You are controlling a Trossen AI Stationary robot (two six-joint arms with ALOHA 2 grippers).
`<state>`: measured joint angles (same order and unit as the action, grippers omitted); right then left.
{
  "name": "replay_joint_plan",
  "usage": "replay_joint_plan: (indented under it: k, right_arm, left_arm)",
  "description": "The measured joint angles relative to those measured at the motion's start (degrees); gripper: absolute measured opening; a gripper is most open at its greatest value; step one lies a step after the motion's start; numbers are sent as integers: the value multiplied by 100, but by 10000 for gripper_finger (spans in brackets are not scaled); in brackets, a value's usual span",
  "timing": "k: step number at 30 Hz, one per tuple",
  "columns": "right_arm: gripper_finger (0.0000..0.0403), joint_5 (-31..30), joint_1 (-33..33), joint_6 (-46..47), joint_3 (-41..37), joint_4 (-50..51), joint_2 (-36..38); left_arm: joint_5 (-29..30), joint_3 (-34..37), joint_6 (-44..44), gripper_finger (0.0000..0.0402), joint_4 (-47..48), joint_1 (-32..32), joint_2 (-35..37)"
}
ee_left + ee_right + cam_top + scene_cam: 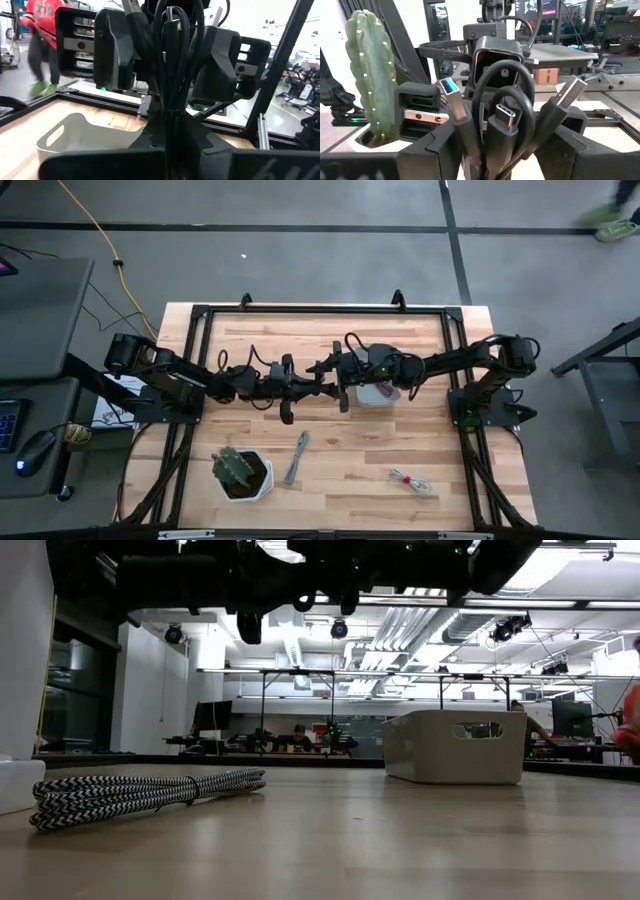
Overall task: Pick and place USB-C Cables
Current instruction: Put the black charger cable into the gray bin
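Observation:
My left gripper (318,387) is shut on a black USB-C cable bundle (172,60), high above the table's middle. My right gripper (340,380) faces it. It is open, with one finger on each side of the bundle's plug end (502,115); I cannot tell whether the fingers touch it. A grey cable bundle (297,457) lies flat on the table near the front and also shows in the low view (140,795). A whitish-and-red bundle (410,480) lies at the front right. The dark red cable shows in the pale tray. My left gripper pinches the black bundle between its two fingers at the tied end (170,111). The fingers come level from the table's left side and lie along the bundle. The bundle is lifted clear of the table, and its loops and plugs (215,15) stick out toward my right gripper.
A pale tray (380,395) stands under my right arm, right of centre; the low view shows it too (455,745). A cactus in a white pot (240,472) stands at the front left. A black frame (300,310) runs along the table's far edge.

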<state>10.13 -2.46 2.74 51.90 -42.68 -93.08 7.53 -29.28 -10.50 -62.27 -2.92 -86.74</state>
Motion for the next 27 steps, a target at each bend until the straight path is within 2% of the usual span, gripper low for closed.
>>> replay_joint_plan:
  k: [7,10,13,19,27]
  right_arm:
    - [202,-24,0,-2,0,87,0]
    - [184,-22,-2,20,0,96,2]
    - [142,-22,0,29,0,96,2]
    - [31,-20,0,34,0,96,4]
    - [37,-13,0,129,0,101,4]
  left_arm:
    - [4,2,4,0,-1,-2,0]
    - [4,2,0,0,-1,-2,0]
    - [2,2,0,0,1,-2,0]
    - [20,2,-30,0,-1,-7,0]
    - [17,2,-46,5,-1,-4,0]
